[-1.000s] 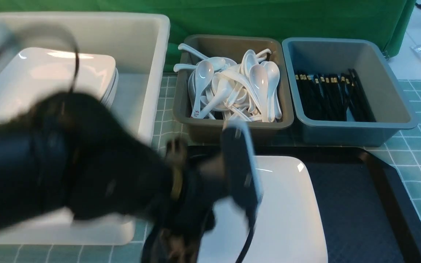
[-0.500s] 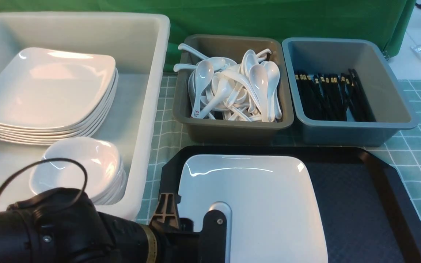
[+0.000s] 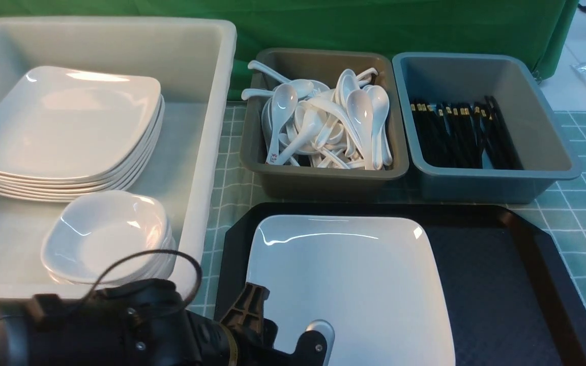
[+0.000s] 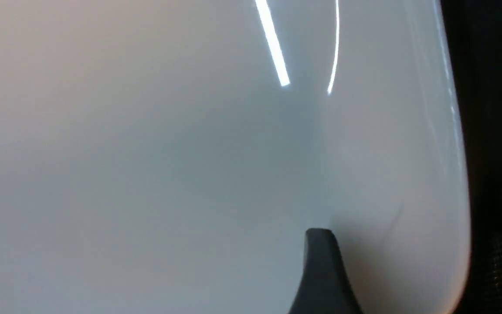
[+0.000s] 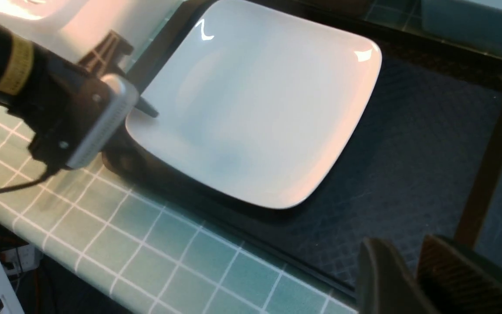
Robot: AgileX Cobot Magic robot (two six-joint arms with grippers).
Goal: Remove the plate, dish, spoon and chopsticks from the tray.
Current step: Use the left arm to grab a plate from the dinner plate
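Sinking lower than half a second ago, the black left arm point(image 3: 94, 330) is uncovering the stacked small white dishes point(image 3: 105, 239), which are sitting beside a pile of square white plates point(image 3: 64, 127) in the large white plastic tub point(image 3: 216, 76). The left gripper point(image 5: 145, 110) is reaching over the near left corner of the large glossy white square plate point(image 3: 354, 284); one dark finger point(image 4: 320, 270) is lying just over its rim, the other is hidden, so I cannot tell their spread. That plate is resting on the left half of the big black rectangular tray point(image 3: 501, 284). Behind, white soup spoons point(image 3: 323, 122) are filling a brown-grey bin point(image 3: 323, 183) and black chopsticks point(image 3: 463, 137) are lying in a blue-grey bin point(image 3: 476, 188). The right gripper point(image 5: 403, 240) is hovering above the tray's near side, fingers slightly apart, holding nothing
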